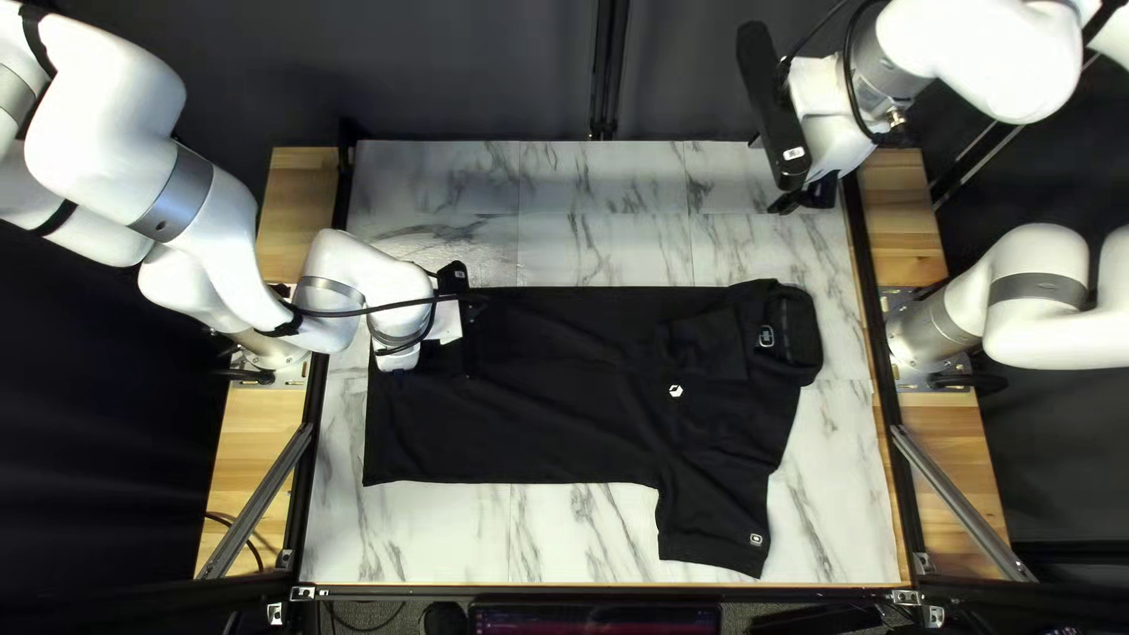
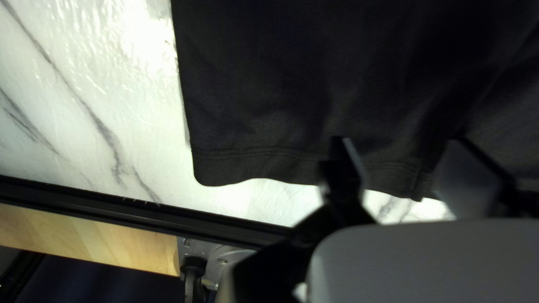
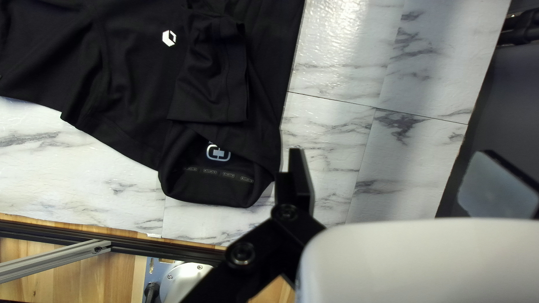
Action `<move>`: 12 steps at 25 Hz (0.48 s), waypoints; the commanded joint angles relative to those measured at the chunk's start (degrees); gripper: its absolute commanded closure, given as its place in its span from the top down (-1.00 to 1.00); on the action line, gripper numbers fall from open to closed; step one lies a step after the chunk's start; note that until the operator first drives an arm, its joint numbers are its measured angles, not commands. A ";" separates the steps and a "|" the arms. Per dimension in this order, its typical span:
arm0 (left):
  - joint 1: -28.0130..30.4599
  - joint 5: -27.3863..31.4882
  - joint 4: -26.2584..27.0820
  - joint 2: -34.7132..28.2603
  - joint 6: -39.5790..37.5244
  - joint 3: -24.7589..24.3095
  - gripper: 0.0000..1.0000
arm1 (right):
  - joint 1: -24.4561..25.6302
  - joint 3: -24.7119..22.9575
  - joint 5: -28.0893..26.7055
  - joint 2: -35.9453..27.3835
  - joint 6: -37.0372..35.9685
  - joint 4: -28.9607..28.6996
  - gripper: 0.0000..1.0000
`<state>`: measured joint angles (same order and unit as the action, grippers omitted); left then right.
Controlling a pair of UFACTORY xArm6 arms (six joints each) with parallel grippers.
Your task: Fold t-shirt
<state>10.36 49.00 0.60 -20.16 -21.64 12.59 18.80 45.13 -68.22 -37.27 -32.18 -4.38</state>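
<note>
The black t-shirt point(image 1: 553, 400) lies with its hem at the left and collar point(image 1: 800, 329) at the right. One sleeve point(image 1: 712, 541) extends toward the table's near edge; the other sleeve point(image 3: 210, 84) lies folded over the body. Over the hem end is my left gripper point(image 1: 456, 320), its fingertips hidden there. In the left wrist view, my left gripper point(image 2: 401, 160) is open above the shirt's hem point(image 2: 252, 165), not closed on cloth. Beyond the shirt's far right corner, raised, is my right gripper point(image 1: 806, 198); in its wrist view the right gripper point(image 3: 401, 174) stands wide open beside the collar, holding nothing.
The marble-patterned tabletop point(image 1: 588, 535) shows around the shirt. Black rails point(image 1: 873, 306) and wooden strips point(image 1: 265, 470) run along its left and right sides. A dark curtain point(image 1: 482, 71) hangs behind the far edge.
</note>
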 commanded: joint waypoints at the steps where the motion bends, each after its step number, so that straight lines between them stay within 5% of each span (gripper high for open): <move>1: 0.47 0.17 0.23 -0.03 -0.23 0.24 -1.00 | 0.00 0.00 0.00 0.00 0.00 0.00 1.00; 5: 1.15 1.28 0.33 -0.36 -0.63 1.00 -1.00 | 0.00 0.00 0.00 0.00 0.00 0.00 1.00; 7: 1.91 1.34 0.61 -0.12 -0.98 1.35 1.00 | 0.00 0.00 0.00 0.00 0.00 0.00 1.00; 12: 1.72 0.64 0.79 0.07 -0.63 1.17 1.00 | 0.00 0.00 0.00 0.00 0.00 0.00 1.00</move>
<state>12.32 49.93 1.35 -20.11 -22.50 13.88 18.80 45.13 -68.22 -37.27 -32.18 -4.38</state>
